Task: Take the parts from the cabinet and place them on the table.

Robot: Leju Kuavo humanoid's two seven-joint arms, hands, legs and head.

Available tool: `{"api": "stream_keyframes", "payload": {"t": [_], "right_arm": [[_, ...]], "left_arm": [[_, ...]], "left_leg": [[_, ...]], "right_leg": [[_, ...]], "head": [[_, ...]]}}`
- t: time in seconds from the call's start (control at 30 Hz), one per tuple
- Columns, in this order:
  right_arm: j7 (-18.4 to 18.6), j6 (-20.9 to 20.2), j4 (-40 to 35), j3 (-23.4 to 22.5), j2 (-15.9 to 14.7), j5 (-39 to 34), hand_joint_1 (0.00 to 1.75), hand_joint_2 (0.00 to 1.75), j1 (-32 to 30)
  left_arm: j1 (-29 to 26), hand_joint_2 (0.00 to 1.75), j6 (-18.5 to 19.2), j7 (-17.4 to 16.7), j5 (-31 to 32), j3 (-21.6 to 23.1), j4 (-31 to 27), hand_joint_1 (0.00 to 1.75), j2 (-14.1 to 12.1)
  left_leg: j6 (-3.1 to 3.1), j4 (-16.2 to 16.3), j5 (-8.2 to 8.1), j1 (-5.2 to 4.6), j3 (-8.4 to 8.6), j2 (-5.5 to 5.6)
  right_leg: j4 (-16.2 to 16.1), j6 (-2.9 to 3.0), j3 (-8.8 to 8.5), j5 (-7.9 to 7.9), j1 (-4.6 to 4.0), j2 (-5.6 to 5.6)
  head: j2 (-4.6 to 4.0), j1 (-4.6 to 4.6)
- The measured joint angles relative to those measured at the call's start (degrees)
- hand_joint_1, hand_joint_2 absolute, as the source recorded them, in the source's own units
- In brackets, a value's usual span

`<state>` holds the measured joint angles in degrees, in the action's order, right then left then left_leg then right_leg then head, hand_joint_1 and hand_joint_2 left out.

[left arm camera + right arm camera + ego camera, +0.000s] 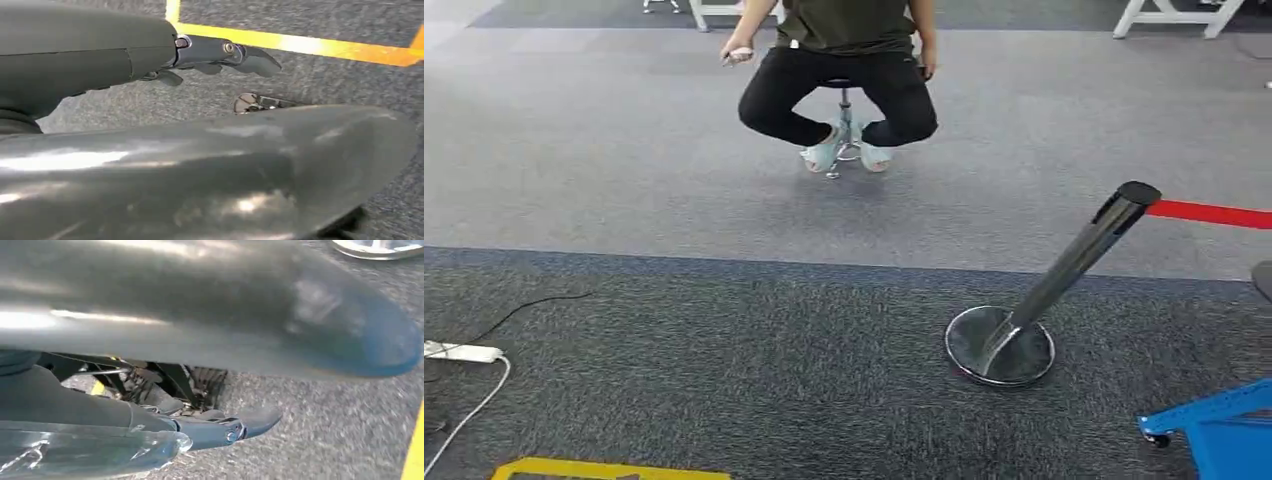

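Left hand: in the left wrist view the left hand [220, 55] hangs over the dark carpet, fingers stretched out and slightly apart, nothing between them.
Right hand: in the right wrist view the right hand [225, 427] also hangs over carpet; its fingers extend forward. A clear, glossy shape lies along the near side of the hand, and whether the hand grips it cannot be told.
Parts and cabinet: no frame lets me place them.
Floor edge, near: a yellow floor line [604, 468] runs along the bottom edge of the head view on the left; in the left wrist view the same kind of line crosses just beyond the fingertips.
Carpet seam: dark carpet [724, 380] lies nearest the robot; it meets lighter grey carpet [624, 170] along a straight seam across the whole width.
Obstacle, right: a chrome barrier post [1064, 280] on a round base stands on the dark carpet, with a red belt [1214, 213] running off the right edge. A blue frame [1214, 425] with a castor sits at the lower right corner.
Obstacle, left: a white power strip [459, 352] and its cables lie at the left edge.
Ahead: a person [844, 70] sits on a stool [844, 130] on the lighter carpet, well apart from the post, with open carpet between.
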<state>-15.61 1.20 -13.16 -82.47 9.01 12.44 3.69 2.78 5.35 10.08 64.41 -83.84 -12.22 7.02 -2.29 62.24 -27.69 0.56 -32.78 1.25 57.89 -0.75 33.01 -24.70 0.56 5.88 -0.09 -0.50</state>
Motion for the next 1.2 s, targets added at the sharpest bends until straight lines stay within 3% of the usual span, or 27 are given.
{"api": "stream_keyframes", "payload": {"t": [0.03,0.07,0.17,0.2,0.27,0.3,0.37,0.4,0.43,0.47,0.5,0.53,0.57,0.6,0.67,0.7,0.73,0.77,0.8,0.87,0.9,0.93,1.0,1.03,1.07,1.13,1.2], "right_arm": [[0.0,0.0,0.0,0.0,0.0,0.0,0.0,0.0,0.0],[0.0,-0.1,0.0,0.0,0.0,0.0,0.0,0.0,0.2],[0.0,-0.3,0.0,0.0,0.0,0.0,0.0,0.0,-0.3],[0.0,-0.3,0.0,0.0,0.0,0.0,0.0,0.0,-0.5],[0.0,-0.4,0.0,0.0,0.0,0.0,0.0,0.0,-0.4],[0.0,-0.4,0.0,0.0,0.0,0.0,0.0,0.0,-0.1],[0.0,-0.4,0.0,0.0,0.0,-0.1,0.0,0.0,-0.1],[0.0,-0.4,0.0,0.0,0.0,-0.1,0.0,0.0,-0.1],[0.0,-0.3,0.0,0.0,0.0,-0.1,0.0,0.0,-0.2],[0.0,-0.3,-0.1,0.0,0.0,-0.1,0.0,0.0,-0.3],[0.1,-0.3,-0.1,0.0,-0.1,-0.1,0.0,0.0,-0.3],[0.3,-0.2,-0.1,0.0,-0.1,0.2,0.0,0.0,-0.3],[0.9,0.0,-0.1,0.1,-0.1,1.1,0.0,0.0,-0.1],[1.2,0.2,-0.1,0.1,-0.1,2.2,0.0,0.0,0.0],[2.2,1.8,-0.1,0.3,-0.4,5.6,0.0,0.0,-0.2],[3.2,3.6,-0.1,0.8,-0.6,8.3,0.0,0.0,-0.4],[4.1,5.3,-0.1,1.9,-0.8,11.4,0.0,0.0,-0.7],[4.7,6.1,-0.2,2.8,-1.1,13.3,0.0,0.0,-0.9],[5.7,7.4,-0.2,3.9,-1.4,15.6,0.0,0.0,-0.9],[7.7,9.8,-0.2,6.4,-2.0,20.6,0.0,0.0,-1.1],[9.4,11.5,-0.2,8.0,-2.3,24.4,0.0,0.0,-1.3],[11.6,13.5,-0.2,10.1,-2.7,28.9,0.0,0.0,-1.8],[14.7,15.9,-0.2,15.0,-3.4,36.2,0.0,0.0,-2.6],[15.7,16.3,-0.2,17.3,-3.7,39.1,0.0,0.0,-2.8],[16.5,16.5,-0.2,19.6,-4.0,41.5,0.0,0.0,-2.9],[17.2,16.6,-0.2,23.3,-4.5,43.7,0.0,0.0,-3.1],[17.8,16.7,-0.2,26.1,-4.9,45.9,0.0,0.0,-3.9]], "left_arm": [[0.0,0.0,0.0,0.0,0.0,0.0,0.0,0.0,0.0],[0.0,0.0,0.0,0.0,0.0,0.0,0.0,0.0,0.0],[0.2,0.0,-0.1,-0.2,0.0,0.0,0.0,0.0,0.0],[0.2,0.0,-0.1,-0.2,0.0,0.0,0.0,0.0,0.0],[0.2,0.0,-0.3,-0.3,0.2,0.0,0.0,0.0,-0.3],[0.0,0.0,-0.3,-0.3,0.2,0.0,0.0,0.0,-0.3],[-0.4,0.0,-0.3,-0.4,0.2,0.0,0.0,0.0,-0.4],[-0.4,0.0,-0.3,-0.4,0.2,0.0,0.0,0.0,-0.4],[-0.3,0.0,-0.3,-0.4,0.3,0.0,0.0,0.0,-0.4],[-0.2,0.0,-0.3,-0.4,0.4,0.0,0.0,0.0,-0.4],[-0.2,0.0,-0.3,-0.4,0.4,0.0,0.0,0.0,-0.4],[-0.2,0.0,-0.3,-0.4,0.4,0.0,0.0,0.0,-0.4],[-0.2,0.0,-0.3,-0.4,0.5,0.0,0.0,0.0,-0.5],[-0.2,0.0,-0.3,-0.4,0.5,0.0,0.0,0.0,-0.6],[0.1,0.0,-0.3,-0.4,0.8,0.0,0.0,0.0,-0.6],[0.2,0.0,-0.3,-0.4,1.0,0.1,0.0,0.0,-0.6],[0.3,0.0,-0.3,-0.4,1.1,0.2,0.0,0.0,-0.7],[0.3,0.0,-0.3,-0.4,1.2,0.3,0.0,0.0,-0.7],[0.1,0.0,-0.3,-0.4,1.5,0.3,0.0,0.0,-0.7],[-0.2,0.0,-0.2,-0.5,1.7,0.3,0.0,0.0,-0.7],[-0.3,0.0,-0.2,-0.7,2.0,0.4,0.0,0.0,-0.7],[-0.3,0.0,-0.2,-0.9,2.3,0.5,0.0,0.0,-0.8],[-0.2,0.0,-0.2,-1.3,2.9,0.8,0.0,0.0,-1.1],[-0.2,0.0,-0.1,-1.6,3.1,0.9,0.0,0.0,-1.2],[-0.2,0.0,-0.1,-1.7,3.4,0.9,0.0,0.0,-1.3],[0.0,0.0,0.0,-2.0,3.6,1.0,0.0,0.0,-1.4],[0.2,0.0,0.0,-2.2,3.7,1.3,0.0,0.0,-1.4]], "left_leg": [[0.0,-4.5,1.56,0.32,2.14,3.22],[0.13,-6.7,1.01,0.56,2.7,4.6],[1.02,-6.4,1.08,-0.07,2.78,2.93],[1.64,-6.9,1.55,0.33,2.81,1.84],[2.5,-7.0,1.59,0.17,2.87,0.3],[2.6,-7.0,1.52,-0.06,2.91,-0.72],[2.72,-6.9,1.4,-0.32,2.9,-2.63],[2.69,-6.9,1.35,-0.35,2.95,-3.53],[2.61,-6.9,1.23,-0.35,3.08,-4.3],[2.45,-6.9,1.03,-0.34,3.33,-5.05],[2.24,-6.9,0.82,-0.32,3.65,-5.7],[1.87,-6.8,0.55,-0.56,4.03,-6.27],[1.43,-6.7,0.17,-0.99,4.15,-6.76],[1.24,-6.7,0.12,-0.96,4.28,-7.19],[0.77,-6.9,0.18,-0.78,4.61,-8.24],[0.23,-6.9,-0.15,-0.65,4.78,-8.59],[-0.28,-6.3,-0.81,-0.44,4.73,-6.04],[-0.4,-3.8,-2.74,-0.38,3.55,-3.26],[-0.46,0.8,-5.31,-0.36,1.39,-2.21],[-0.47,10.5,-9.04,-0.36,-3.66,-1.83],[-0.39,12.4,-8.93,-0.37,-4.9,-1.71],[-0.25,11.5,-7.41,-0.37,-4.81,-1.61],[0.11,3.3,-1.76,-0.3,-1.44,-0.79],[0.25,-1.8,0.63,-0.17,0.93,1.13],[0.36,-5.1,1.19,-0.08,2.11,4.08],[0.72,-6.0,0.75,-0.07,2.32,3.13],[1.65,-6.2,1.05,-0.14,2.49,1.91]], "right_leg": [[0.0,-0.23,0.08,0.12,0.1,0.74],[0.6,-0.65,0.46,-0.04,-0.32,1.47],[-0.5,-1.88,1.25,0.57,0.26,3.21],[-0.4,-2.31,1.3,0.65,0.28,3.78],[4.3,-2.31,3.5,-2.82,-0.16,-2.74],[9.2,-2.46,5.8,-5.52,-0.07,-4.48],[17.7,-2.64,9.73,-8.98,-0.01,-5.43],[18.6,-2.73,10.07,-8.74,-0.01,-5.52],[16.7,-2.79,8.87,-7.29,0.0,-5.64],[11.8,-2.75,6.07,-4.81,0.01,-6.07],[6.2,-2.69,2.83,-2.53,0.01,-7.23],[1.4,-2.68,-0.05,-1.08,-0.04,-9.92],[0.8,-2.19,-0.49,-1.25,-0.16,-10.5],[0.7,-1.54,-0.33,-1.09,-0.15,-9.45],[0.9,-0.89,0.36,-1.16,-0.5,-8.31],[0.6,-0.38,-0.06,-1.0,-0.34,-7.6],[0.4,0.01,-0.13,-0.77,-0.07,-7.05],[0.4,0.26,-0.09,-0.63,0.02,-6.64],[0.4,0.47,0.03,-0.55,0.06,-5.86],[0.4,0.61,0.27,-0.47,-0.05,-4.04],[0.4,0.61,0.28,-0.45,-0.06,-3.17],[0.4,0.6,0.21,-0.44,-0.06,-2.38],[0.4,0.38,0.12,-0.32,0.02,-0.61],[0.4,0.19,0.15,-0.23,0.12,0.14],[0.6,-0.24,0.49,-0.18,-0.15,0.93],[0.6,-0.93,1.18,0.04,-0.06,2.34],[0.0,-1.84,1.69,0.42,0.21,3.59]], "head": [[0.0,0.0],[0.0,0.06],[0.0,0.07],[0.0,0.02],[0.0,0.61],[0.0,0.83],[0.0,0.81],[0.0,0.79],[0.0,0.83],[0.0,0.81],[0.0,0.81],[0.0,0.85],[0.0,0.85],[0.0,0.74],[0.0,0.74],[0.0,0.83],[0.0,0.66],[0.0,0.37],[0.0,0.22],[0.0,0.13],[0.0,0.15],[0.0,0.13],[0.0,0.09],[0.0,0.07],[0.0,0.0],[0.0,0.07],[0.0,0.02]]}}
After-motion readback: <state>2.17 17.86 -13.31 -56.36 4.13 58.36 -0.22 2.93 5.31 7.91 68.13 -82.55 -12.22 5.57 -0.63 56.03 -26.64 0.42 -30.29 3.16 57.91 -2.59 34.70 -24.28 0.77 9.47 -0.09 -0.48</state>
